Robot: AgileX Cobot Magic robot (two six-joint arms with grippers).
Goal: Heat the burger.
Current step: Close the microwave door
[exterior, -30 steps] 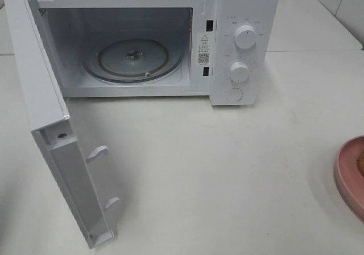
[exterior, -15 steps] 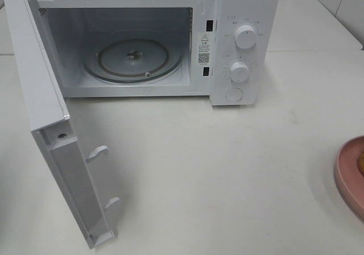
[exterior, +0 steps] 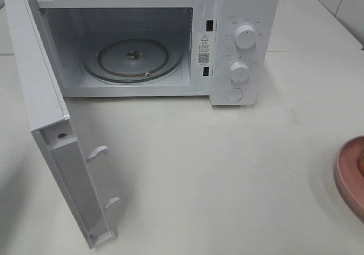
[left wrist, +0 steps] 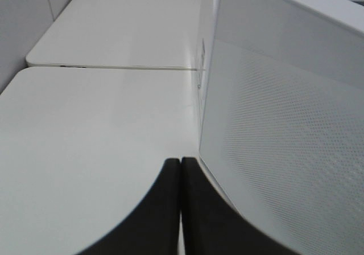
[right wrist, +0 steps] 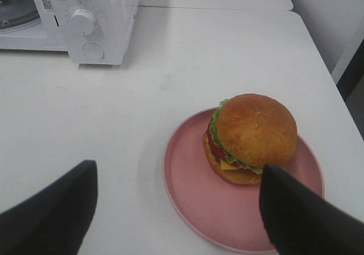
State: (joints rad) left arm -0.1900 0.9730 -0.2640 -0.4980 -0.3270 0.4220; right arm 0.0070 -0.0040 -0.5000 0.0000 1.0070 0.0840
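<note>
Burger [right wrist: 250, 138]: it sits on a round pink plate [right wrist: 193, 204], toward the plate's far side, with bun on top and lettuce, tomato and cheese showing at its side.
Pink plate: it lies on the white counter [exterior: 227, 169], at the right edge of the high view, well apart from the microwave [exterior: 244, 16].
Microwave: it stands at the back of the counter, two round knobs and one button on its right panel.
Door [exterior: 51, 135]: swung fully open to the left.
Glass turntable [exterior: 133, 58]: it lies inside the cavity, nothing on it.
Right gripper [right wrist: 176, 206]: the jaws stand wide apart, above the counter, the plate's near part between them; nothing is held.
Left gripper [left wrist: 181, 167]: the dark fingers are pressed together, holding nothing, just beside the outer face of the door.
</note>
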